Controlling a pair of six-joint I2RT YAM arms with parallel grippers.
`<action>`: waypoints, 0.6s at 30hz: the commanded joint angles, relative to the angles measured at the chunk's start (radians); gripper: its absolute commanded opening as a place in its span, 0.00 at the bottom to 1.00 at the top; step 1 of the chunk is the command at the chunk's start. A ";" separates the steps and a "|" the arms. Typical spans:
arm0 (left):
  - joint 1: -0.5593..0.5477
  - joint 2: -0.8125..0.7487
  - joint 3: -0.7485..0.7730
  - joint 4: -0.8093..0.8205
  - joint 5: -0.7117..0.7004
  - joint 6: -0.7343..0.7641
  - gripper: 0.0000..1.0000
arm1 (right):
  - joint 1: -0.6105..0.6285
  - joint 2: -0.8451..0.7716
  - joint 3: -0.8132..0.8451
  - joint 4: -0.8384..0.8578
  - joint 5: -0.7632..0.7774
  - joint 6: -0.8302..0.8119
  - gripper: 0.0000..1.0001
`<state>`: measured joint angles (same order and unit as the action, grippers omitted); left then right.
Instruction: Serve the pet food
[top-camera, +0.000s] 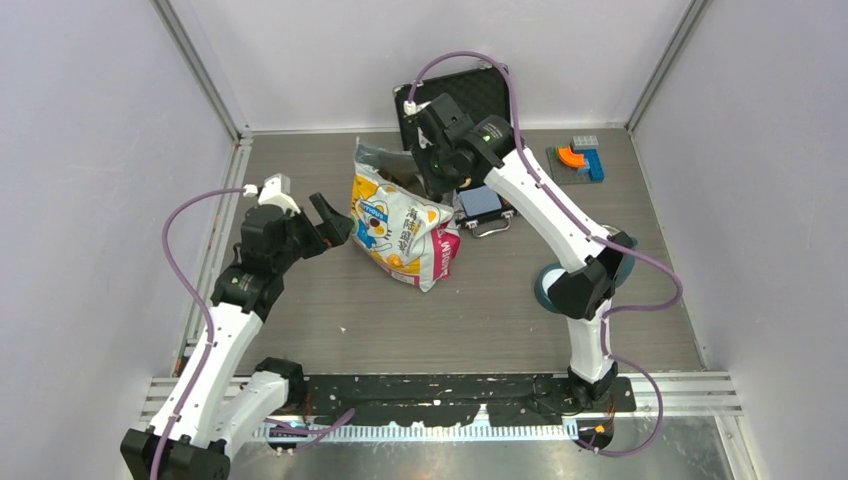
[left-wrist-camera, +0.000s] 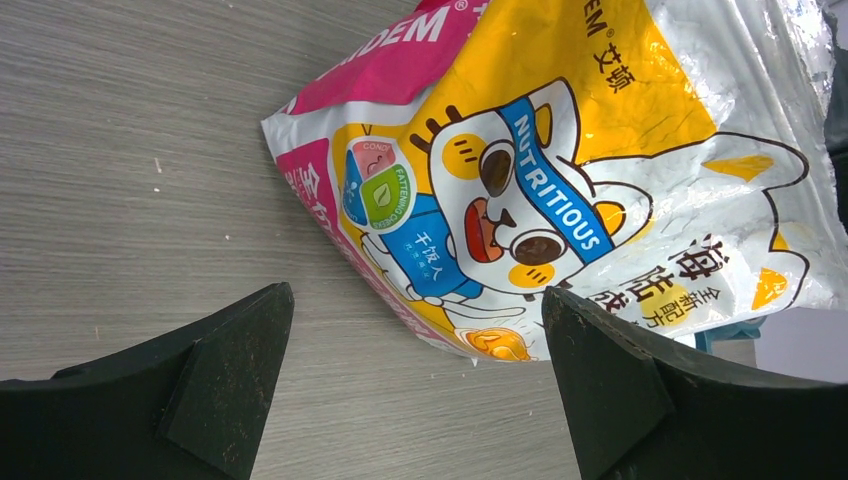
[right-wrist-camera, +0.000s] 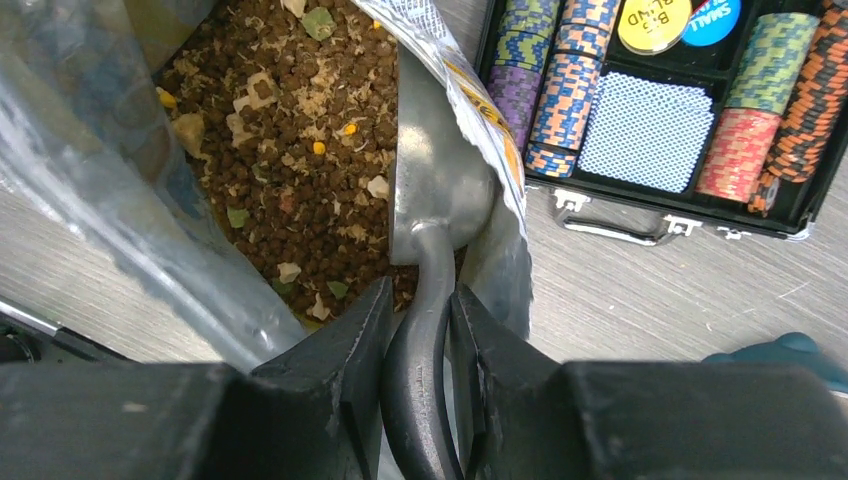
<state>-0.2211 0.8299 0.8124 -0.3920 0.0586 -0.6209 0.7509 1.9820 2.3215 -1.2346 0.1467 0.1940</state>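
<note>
The pet food (right-wrist-camera: 300, 150) is brown kibble with pale and green bits, inside the open cartoon-cat bag (top-camera: 400, 225), which lies mid-table. My right gripper (right-wrist-camera: 418, 310) is shut on the grey handle of a metal scoop (right-wrist-camera: 440, 185); the scoop's bowl is inside the bag mouth, against the kibble. In the top view the right gripper (top-camera: 438, 160) hangs over the bag's far end. My left gripper (top-camera: 335, 220) is open and empty, just left of the bag; in its wrist view the bag (left-wrist-camera: 560, 170) lies beyond the spread fingers (left-wrist-camera: 230, 370).
An open black case of striped poker chips (right-wrist-camera: 650, 100) stands right behind the bag, also in the top view (top-camera: 470, 100). A teal bowl (top-camera: 550, 285) sits partly hidden under the right arm. A small plate with blue and orange blocks (top-camera: 578, 160) lies at back right.
</note>
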 joint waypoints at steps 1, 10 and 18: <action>0.001 0.000 0.001 0.061 0.036 -0.009 0.99 | 0.005 0.042 -0.052 0.058 -0.116 0.043 0.05; 0.001 -0.045 0.001 0.042 0.034 -0.011 0.99 | -0.006 -0.059 -0.276 0.411 -0.374 0.300 0.05; 0.001 -0.087 -0.008 0.027 -0.004 -0.010 0.99 | -0.027 -0.223 -0.535 0.762 -0.420 0.555 0.05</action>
<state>-0.2211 0.7696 0.8124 -0.3927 0.0780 -0.6281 0.7055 1.8591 1.8648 -0.7639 -0.0956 0.5583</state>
